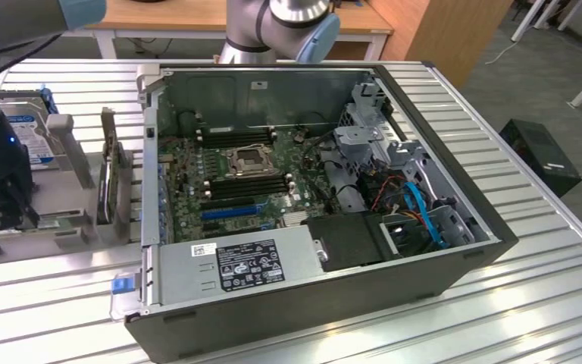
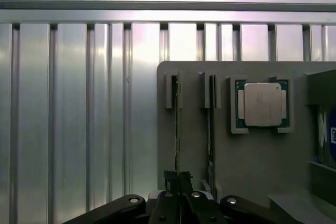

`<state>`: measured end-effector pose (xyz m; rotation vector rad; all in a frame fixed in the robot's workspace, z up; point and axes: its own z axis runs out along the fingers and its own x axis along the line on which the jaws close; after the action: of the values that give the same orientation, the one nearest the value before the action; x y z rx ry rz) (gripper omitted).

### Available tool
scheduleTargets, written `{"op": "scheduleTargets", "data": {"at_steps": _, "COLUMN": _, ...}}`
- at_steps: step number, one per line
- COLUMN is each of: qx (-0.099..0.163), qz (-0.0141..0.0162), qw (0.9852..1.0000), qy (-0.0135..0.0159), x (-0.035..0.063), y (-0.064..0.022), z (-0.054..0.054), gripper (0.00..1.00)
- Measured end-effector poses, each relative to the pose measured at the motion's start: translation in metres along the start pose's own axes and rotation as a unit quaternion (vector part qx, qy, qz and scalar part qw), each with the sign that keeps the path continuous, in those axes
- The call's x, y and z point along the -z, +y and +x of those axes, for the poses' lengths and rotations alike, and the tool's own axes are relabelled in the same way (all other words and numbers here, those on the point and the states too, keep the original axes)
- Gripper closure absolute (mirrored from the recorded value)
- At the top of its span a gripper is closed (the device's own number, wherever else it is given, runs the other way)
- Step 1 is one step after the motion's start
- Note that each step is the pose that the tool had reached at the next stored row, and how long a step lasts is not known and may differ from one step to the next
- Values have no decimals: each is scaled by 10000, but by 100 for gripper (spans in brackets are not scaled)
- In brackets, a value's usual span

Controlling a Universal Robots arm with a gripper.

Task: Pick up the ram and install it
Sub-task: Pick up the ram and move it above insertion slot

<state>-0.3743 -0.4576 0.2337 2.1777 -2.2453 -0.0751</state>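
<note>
The ram (image 2: 177, 124) stands on edge in a slot of a grey holder (image 2: 252, 156), seen as a thin dark line. My gripper (image 2: 177, 178) is shut on its near end, with the fingertips (image 2: 170, 178) pressed against both faces of the stick. A second stick (image 2: 211, 124) stands in the neighbouring slot. In the exterior view my gripper (image 1: 10, 212) is down at the holder (image 1: 64, 227) on the exterior view's left, beside the open computer case (image 1: 321, 303). The black memory slots (image 1: 236, 136) lie on the motherboard (image 1: 195, 163) around the processor socket (image 1: 251, 161).
A processor chip (image 2: 261, 104) sits in a pocket of the holder. A hard drive with a blue label (image 1: 30, 140) and an upright card (image 1: 114, 178) stand between my arm and the case. The case holds a power supply (image 1: 240, 265), drive cages and cables (image 1: 423, 212). Everything rests on a slatted metal table (image 1: 533, 303).
</note>
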Motion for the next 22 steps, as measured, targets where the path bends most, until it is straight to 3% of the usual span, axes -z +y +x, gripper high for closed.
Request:
{"op": "scheduleTargets", "data": {"at_steps": 12, "qx": 0, "qz": 0, "qw": 10000, "qy": 0, "x": 313, "y": 13, "z": -7, "gripper": 88}}
{"op": "scheduleTargets", "data": {"at_steps": 22, "qx": 0, "qz": 0, "qw": 10000, "qy": 0, "x": 517, "y": 22, "z": -12, "gripper": 88}}
